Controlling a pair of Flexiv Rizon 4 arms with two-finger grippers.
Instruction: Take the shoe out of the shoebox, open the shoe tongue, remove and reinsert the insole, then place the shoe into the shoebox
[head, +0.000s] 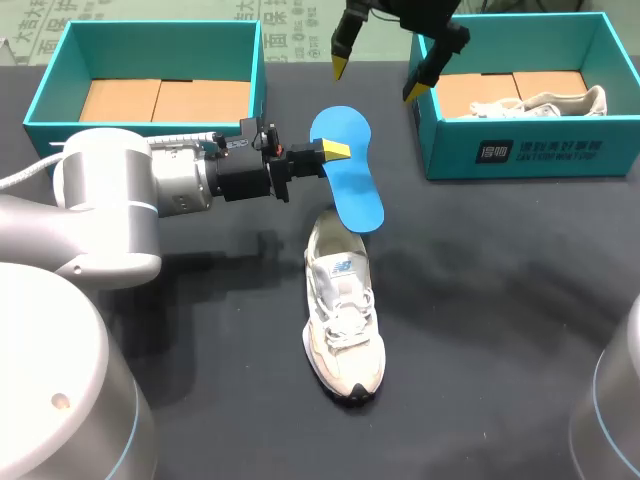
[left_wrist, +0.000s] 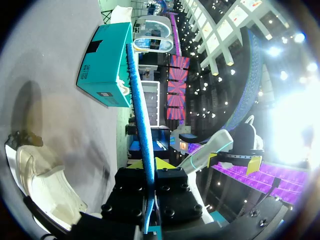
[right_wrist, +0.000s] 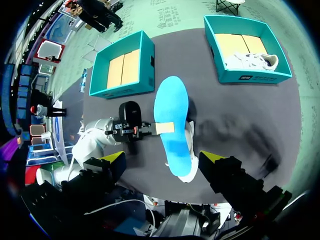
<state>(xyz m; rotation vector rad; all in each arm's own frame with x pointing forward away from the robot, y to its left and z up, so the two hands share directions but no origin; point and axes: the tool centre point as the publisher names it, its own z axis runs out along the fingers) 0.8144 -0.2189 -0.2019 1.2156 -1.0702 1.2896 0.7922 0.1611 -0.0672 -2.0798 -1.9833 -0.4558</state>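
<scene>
My left gripper (head: 335, 150) was closed on the side edge of the blue insole (head: 352, 185), holding it in the air just over the heel end of the white shoe (head: 343, 325). The shoe lay on the surface (head: 500, 300) with its toe toward me, and the insole ran nearly along the same line. My right gripper (head: 378, 80) hung open and empty by the right shoebox (head: 520, 155), which carried dark print (head: 537, 152) on its front.

The head camera looked down from above and behind the robot across the whole dark table (head: 500, 330). The left wrist camera sat close behind the left gripper (left_wrist: 150, 167), sighting edge-on along the blue insole (left_wrist: 138, 110) toward the right-hand teal box (left_wrist: 102, 65). The right wrist camera faced straight down from high above the table. All three views shared the insole, the white shoe (head: 343, 320) and that box.
</scene>
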